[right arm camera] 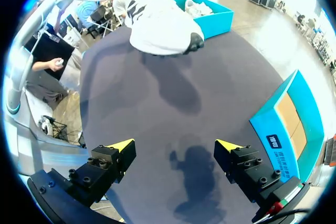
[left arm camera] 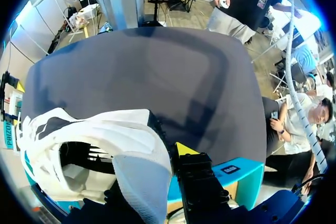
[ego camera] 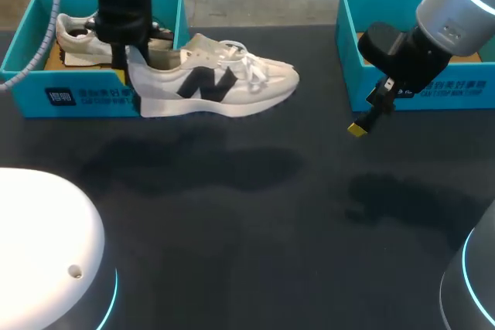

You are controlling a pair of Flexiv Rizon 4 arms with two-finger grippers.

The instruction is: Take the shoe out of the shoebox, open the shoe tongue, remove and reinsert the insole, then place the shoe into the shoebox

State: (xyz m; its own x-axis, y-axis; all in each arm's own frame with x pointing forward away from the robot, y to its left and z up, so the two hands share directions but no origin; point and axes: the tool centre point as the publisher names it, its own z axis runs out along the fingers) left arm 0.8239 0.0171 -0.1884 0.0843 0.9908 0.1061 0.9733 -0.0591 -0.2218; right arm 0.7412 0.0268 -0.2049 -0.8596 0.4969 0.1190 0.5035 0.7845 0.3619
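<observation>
Dark table (ego camera: 247, 253) has two teal boxes along its far edge. The left shoebox (ego camera: 85, 100) has a second shoe (ego camera: 77, 42) lying in it. The right shoebox (ego camera: 433, 92) sits by the right arm with its brown floor showing. The white shoe (ego camera: 213, 83), dark logo on the side, is out of the box and off the table, with its shadow on the surface underneath. It's roughly level, heel end at the left shoebox's front right corner, toe pointing toward the right shoebox. The left gripper (ego camera: 128, 63) comes straight down on the heel and is clamped on the heel collar. Left wrist view shows one yellow fingertip (left arm camera: 184, 149) against the outside of the heel; the other finger is hidden in the shoe opening. The right gripper (right arm camera: 176, 148) has its fingers wide apart, with nothing between them and touching nothing. It hovers over bare table just in front of the right shoebox, well apart from the shoe, with its own shadow on the table below.
</observation>
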